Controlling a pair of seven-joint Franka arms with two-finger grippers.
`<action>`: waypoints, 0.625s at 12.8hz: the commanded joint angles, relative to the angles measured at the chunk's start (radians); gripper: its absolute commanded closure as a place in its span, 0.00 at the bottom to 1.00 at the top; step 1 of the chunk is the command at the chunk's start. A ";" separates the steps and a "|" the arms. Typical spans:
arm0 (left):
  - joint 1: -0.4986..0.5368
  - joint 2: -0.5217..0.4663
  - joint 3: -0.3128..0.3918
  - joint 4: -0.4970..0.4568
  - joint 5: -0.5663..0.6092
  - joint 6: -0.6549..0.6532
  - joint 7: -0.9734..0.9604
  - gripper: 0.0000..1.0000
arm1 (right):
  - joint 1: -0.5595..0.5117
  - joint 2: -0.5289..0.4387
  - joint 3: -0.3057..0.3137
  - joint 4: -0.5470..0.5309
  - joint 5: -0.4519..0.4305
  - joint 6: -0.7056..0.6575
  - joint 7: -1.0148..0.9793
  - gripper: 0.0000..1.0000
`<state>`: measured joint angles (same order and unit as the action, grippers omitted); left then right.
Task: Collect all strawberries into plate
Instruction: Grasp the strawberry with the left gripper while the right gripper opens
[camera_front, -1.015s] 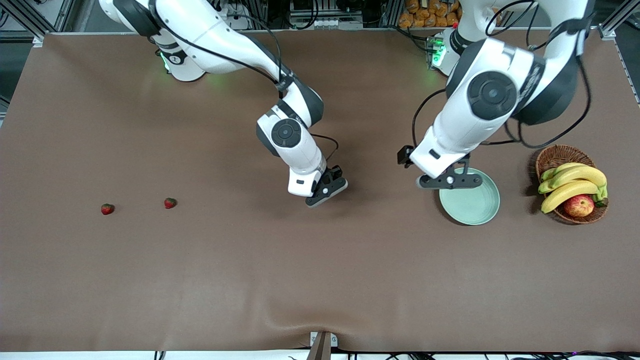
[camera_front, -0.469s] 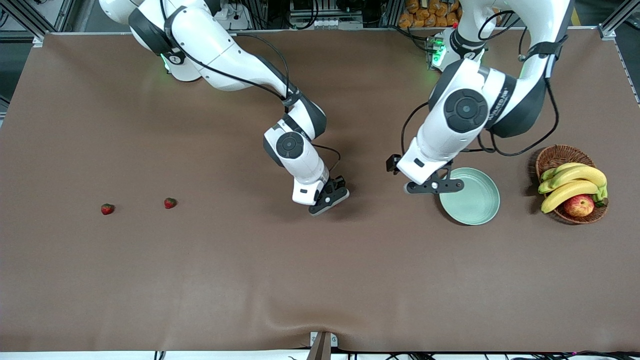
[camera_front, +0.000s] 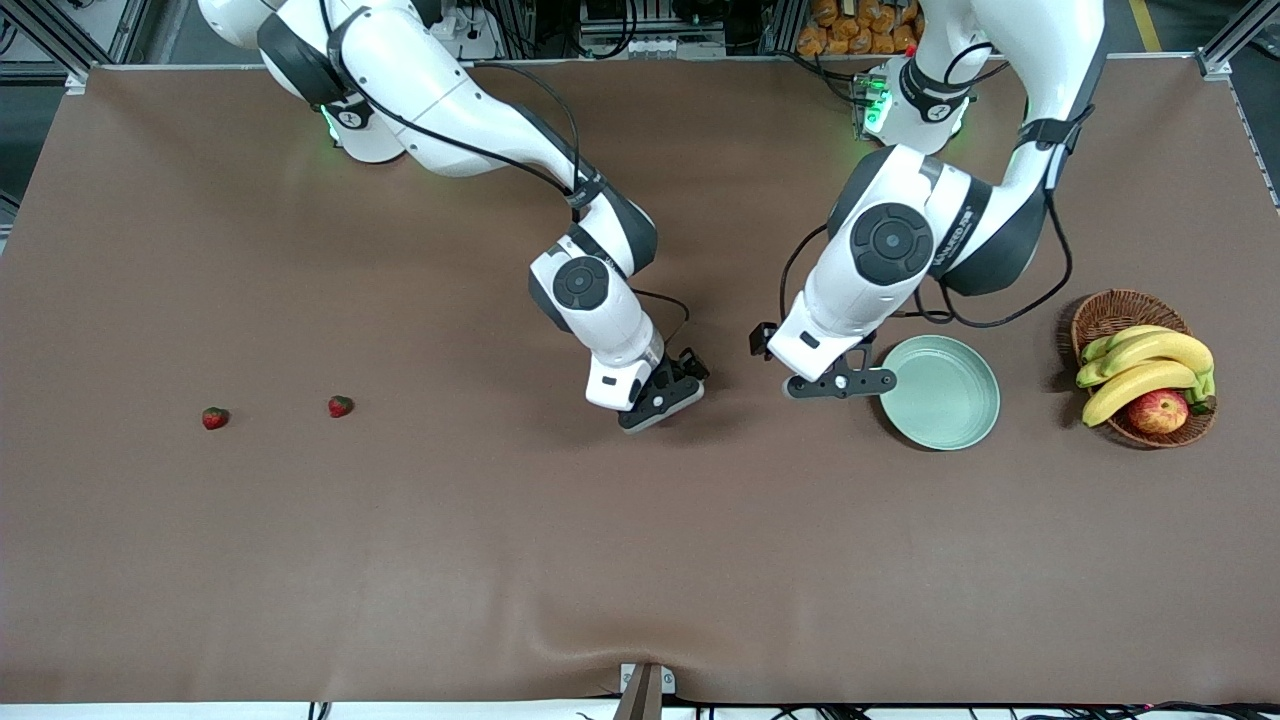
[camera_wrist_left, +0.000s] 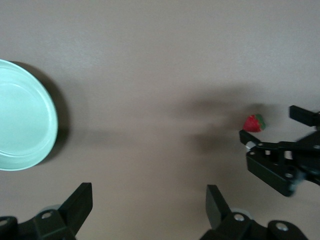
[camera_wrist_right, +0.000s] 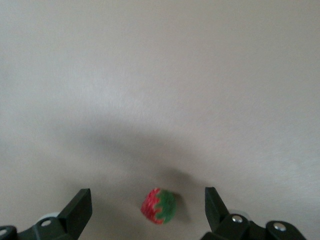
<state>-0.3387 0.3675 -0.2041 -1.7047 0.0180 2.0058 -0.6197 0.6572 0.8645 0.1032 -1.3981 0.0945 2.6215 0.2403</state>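
I have the right gripper (camera_front: 668, 395) low over the middle of the table, fingers spread wide with nothing between them yet — in its wrist view a strawberry (camera_wrist_right: 159, 206) lies on the brown cloth (camera_front: 500, 540) in the gap between the two fingertips (camera_wrist_right: 80, 207), touching neither. The left wrist view shows that same strawberry (camera_wrist_left: 254, 123) just beside the right gripper (camera_wrist_left: 280, 150). My left gripper (camera_front: 838, 384) hovers over the cloth just beside the plate's (camera_front: 985, 400) rim, toward the right arm's end of it; it is wide open too and carries nothing. The plate (camera_wrist_left: 47, 130) sits bare, pale mint green, near the wicker basket (camera_front: 1110, 312) with bananas (camera_front: 1150, 362) and an apple (camera_front: 1157, 411) at the left arm's end of the table. Two more strawberries (camera_front: 340, 406) (camera_front: 214, 418) lie well apart from the plate, toward the right arm's end — close to each other, both untouched.
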 joint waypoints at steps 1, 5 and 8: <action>-0.028 0.022 0.002 0.002 0.019 0.031 -0.069 0.00 | -0.062 -0.096 0.001 -0.061 -0.006 -0.040 0.011 0.00; -0.097 0.097 0.002 0.037 0.019 0.163 -0.175 0.00 | -0.140 -0.151 -0.007 -0.068 -0.007 -0.165 0.008 0.00; -0.169 0.227 0.011 0.141 0.033 0.241 -0.175 0.00 | -0.146 -0.194 -0.095 -0.093 -0.013 -0.231 0.008 0.00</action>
<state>-0.4633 0.4911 -0.2049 -1.6668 0.0193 2.2097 -0.7705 0.5165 0.7320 0.0466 -1.4223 0.0934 2.4072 0.2408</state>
